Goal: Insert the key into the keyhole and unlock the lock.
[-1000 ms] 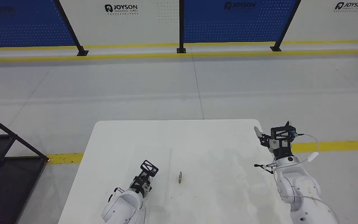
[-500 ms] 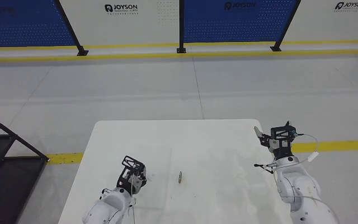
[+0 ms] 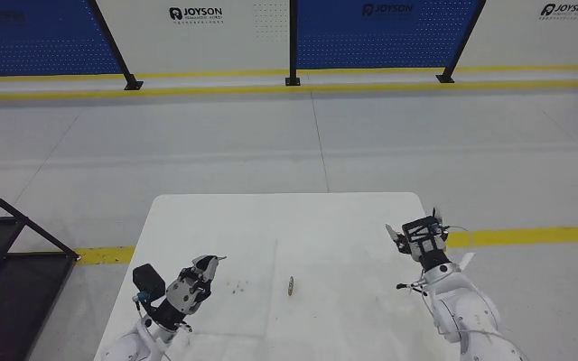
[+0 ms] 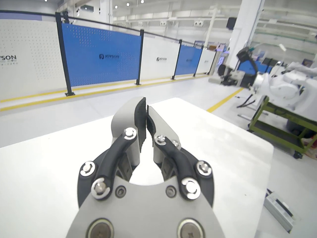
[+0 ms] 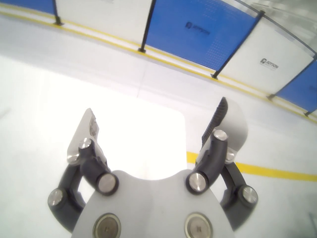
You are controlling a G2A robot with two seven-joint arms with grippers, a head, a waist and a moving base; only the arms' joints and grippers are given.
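Observation:
A small metallic object (image 3: 291, 285) lies near the middle of the white table (image 3: 343, 226); it is too small to tell whether it is the key or the lock. A few dark specks (image 3: 239, 289) sit to its left. My left gripper (image 3: 209, 263) is near the table's front left, left of the object, and is shut on something small and thin (image 4: 146, 108). My right gripper (image 3: 405, 234) is over the table's right edge, well apart from the object. It stands open and empty (image 5: 158, 118).
A black rack (image 3: 23, 248) stands on the floor left of the table. A yellow floor line (image 3: 524, 236) runs past the right edge. In the left wrist view a green cart (image 4: 279, 120) carrying white machine parts stands beyond the table.
My left arm has lifted, its gripper turning to point right. My right gripper has shifted a little left and nearer, over the table edge.

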